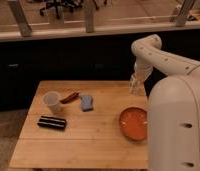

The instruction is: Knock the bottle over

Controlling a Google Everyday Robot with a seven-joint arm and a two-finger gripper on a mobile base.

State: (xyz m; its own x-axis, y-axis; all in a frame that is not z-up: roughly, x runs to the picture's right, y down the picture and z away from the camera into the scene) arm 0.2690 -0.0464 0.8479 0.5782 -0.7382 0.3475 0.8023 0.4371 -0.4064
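I see no upright bottle. A slim red-brown object (69,97) lies flat on the wooden table (93,145) next to a white cup (52,102); I cannot tell whether it is the bottle. My gripper (135,86) hangs from the white arm (155,55) above the far right part of the table, well to the right of these things and touching nothing I can see.
A blue sponge-like object (86,103) lies right of the red-brown object. A black flat item (52,122) lies at the left front. An orange plate (133,123) sits at the right. My white body (177,125) blocks the right side. A dark counter stands behind.
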